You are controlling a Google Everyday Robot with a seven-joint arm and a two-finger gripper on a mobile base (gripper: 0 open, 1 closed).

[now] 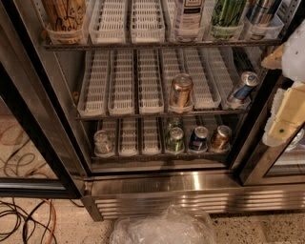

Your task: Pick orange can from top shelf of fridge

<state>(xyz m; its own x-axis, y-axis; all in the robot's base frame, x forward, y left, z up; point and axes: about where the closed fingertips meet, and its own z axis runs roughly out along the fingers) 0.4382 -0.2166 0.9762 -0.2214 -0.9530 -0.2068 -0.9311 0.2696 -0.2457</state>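
Note:
The orange can (64, 14) stands at the far left of the top shelf (157, 45) of the fridge (190, 187), behind a clear end stop; its lid is cut off by the frame's upper edge. Dark script lettering shows on its side. My gripper (287, 114) is a cream-white shape at the right edge of the view, level with the middle rack. It is far right of and below the orange can, and nothing shows in it.
The top shelf also holds a white can (188, 14), a green can (228, 12) and a blue-silver can (261, 12). A copper can (181, 90) and a tilted blue can (243, 86) sit on the middle rack. Several cans sit on the bottom rack. A plastic bag (164, 228) and cables (24, 219) lie on the floor.

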